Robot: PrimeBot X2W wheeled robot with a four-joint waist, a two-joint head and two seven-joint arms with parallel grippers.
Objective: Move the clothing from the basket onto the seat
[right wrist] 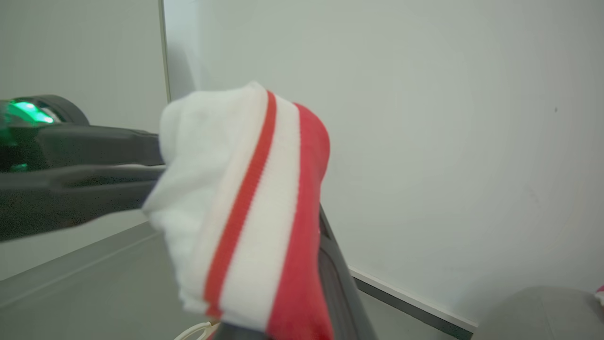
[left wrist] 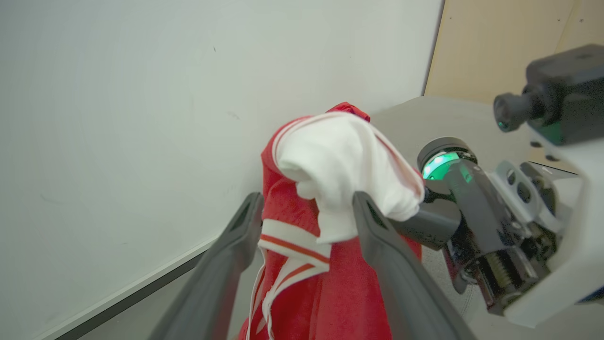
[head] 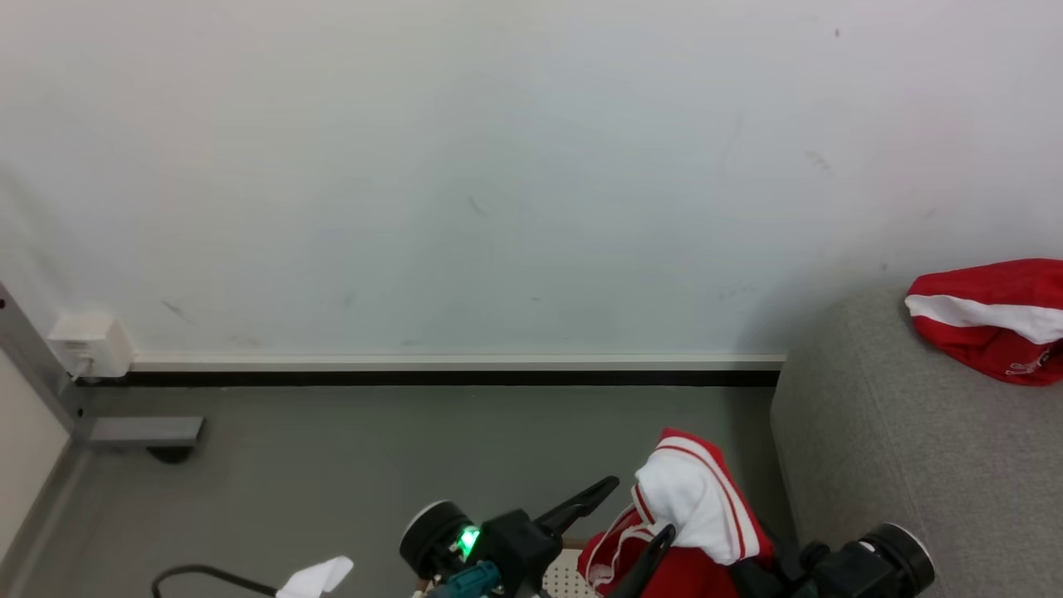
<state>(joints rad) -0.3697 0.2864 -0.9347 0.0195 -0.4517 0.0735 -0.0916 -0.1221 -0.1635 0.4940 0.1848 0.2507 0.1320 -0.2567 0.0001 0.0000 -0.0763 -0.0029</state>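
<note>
You're holding clothing point(left wrist: 339, 156) w/ R gripper point(left wrist: 417, 215), jaws clamping it; L gripper point(left wrist: 307, 200) standing wide open around it, gripping nothing. The seat point(head: 880, 448) is lying just right, R arm nearer.

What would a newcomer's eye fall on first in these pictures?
First comes the red-and-white garment, held up low in the centre of the head view by the right end effector, with the left end effector spread open around it. Next comes a second red garment, lying on the grey sofa at the right edge. Behind both stands a white wall.
</note>
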